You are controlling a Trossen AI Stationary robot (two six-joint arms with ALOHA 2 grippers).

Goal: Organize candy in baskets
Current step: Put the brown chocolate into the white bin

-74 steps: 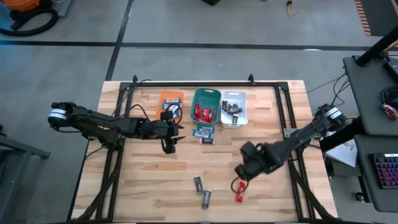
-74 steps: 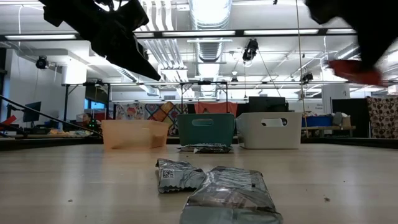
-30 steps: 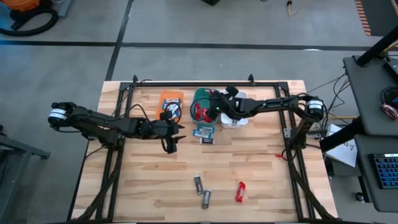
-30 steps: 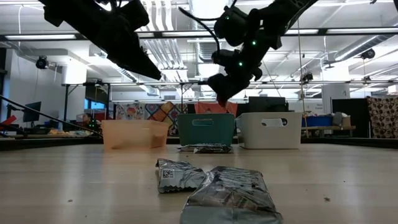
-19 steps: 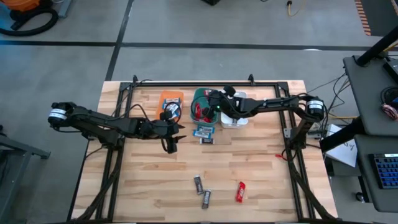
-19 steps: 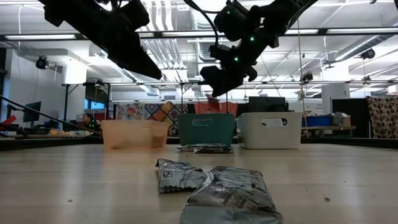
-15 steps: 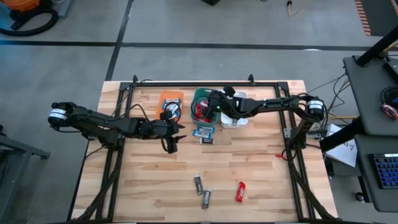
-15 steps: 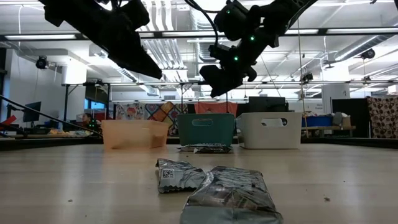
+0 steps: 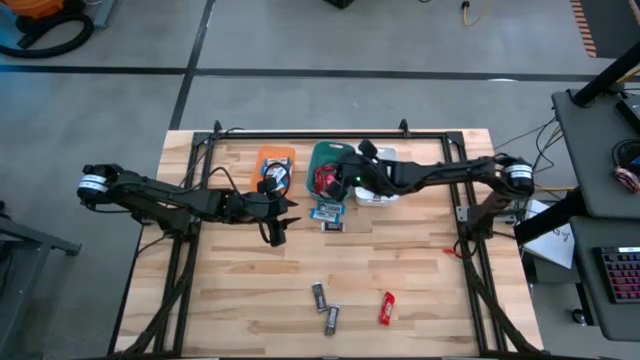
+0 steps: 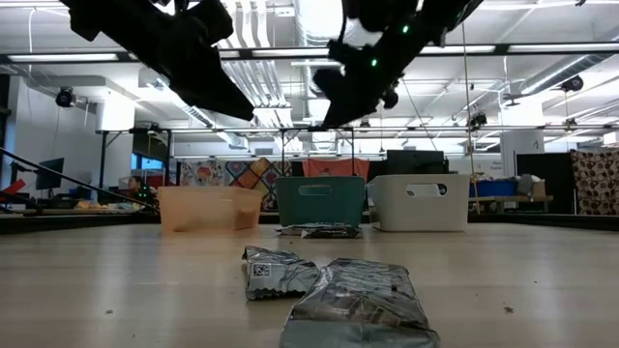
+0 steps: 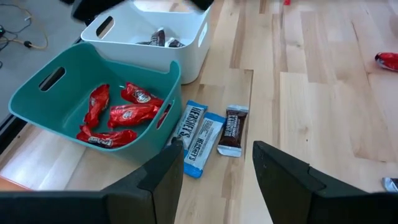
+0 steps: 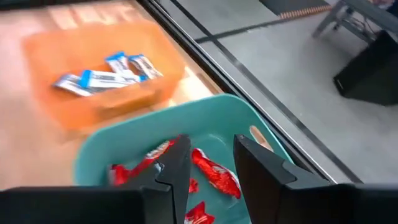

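High view: the right gripper (image 9: pixel 345 179), fingers parted and empty, is reached on a long, nearly level arm over the teal basket (image 9: pixel 331 152) at upper centre. The left gripper (image 9: pixel 275 222), also spread and empty, is held left of centre beside the orange basket (image 9: pixel 274 156).

Left wrist view: red candies (image 11: pixel 119 114) are seen lying inside the teal basket.

Right wrist view: blue-and-white bars (image 12: pixel 107 73) are seen in the orange basket.
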